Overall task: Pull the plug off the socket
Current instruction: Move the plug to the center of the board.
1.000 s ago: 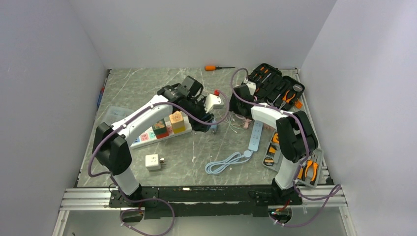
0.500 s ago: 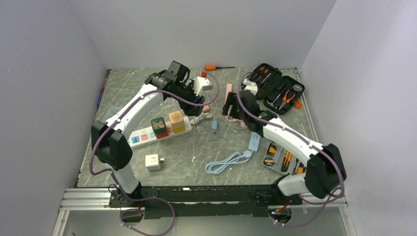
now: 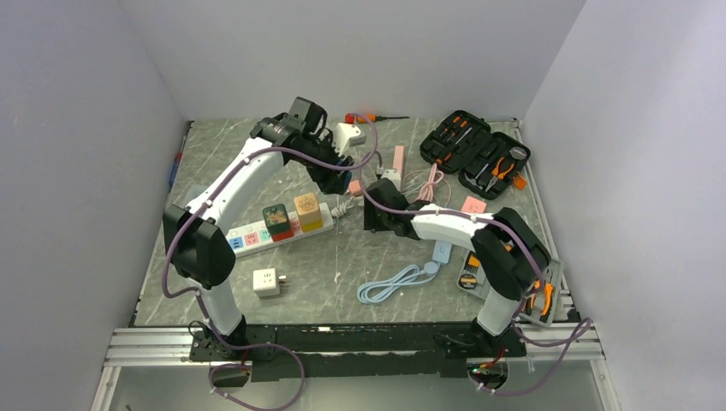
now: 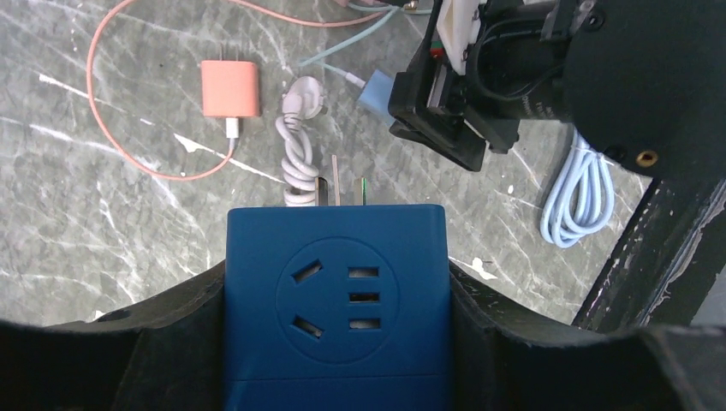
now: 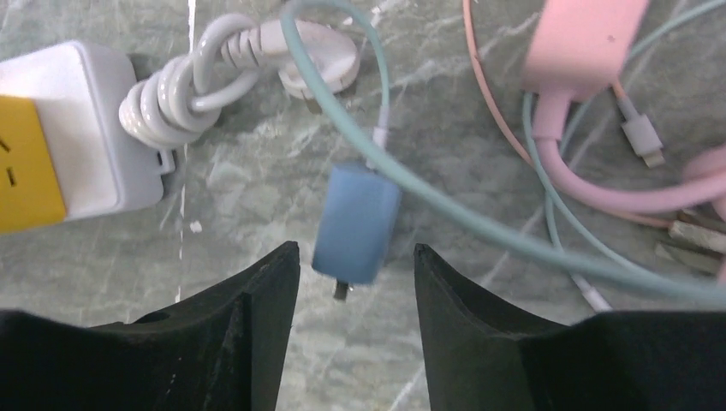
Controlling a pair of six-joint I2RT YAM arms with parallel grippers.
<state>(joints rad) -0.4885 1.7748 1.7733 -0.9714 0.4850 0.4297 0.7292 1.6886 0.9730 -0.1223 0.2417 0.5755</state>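
The left gripper is clamped on the blue plug, one finger pressed to each side. The plug's prongs hang free above a grey-green marbled table. In the wrist view an orange charger lies at 11 o'clock from the plug. In the top view the power strip lies at 7 o'clock from that gripper, well apart from the plug, with two coloured blocks seated on it. Farther out lie a white cube adapter at 7 o'clock, a light-blue cable at 5 and a tool case at 2. A screwdriver lies at 12 by the plain white walls.

A second ago the left gripper hung lower at the strip's right end. It has since risen and swung towards 12 o'clock. The right gripper has come from beside the tool case towards 8 o'clock.

Its fingers are half open and empty, with a small blue charger lying between their tips. The left arm stretches long from its base. The right arm is folded, with its forearm pointing to 9 o'clock.
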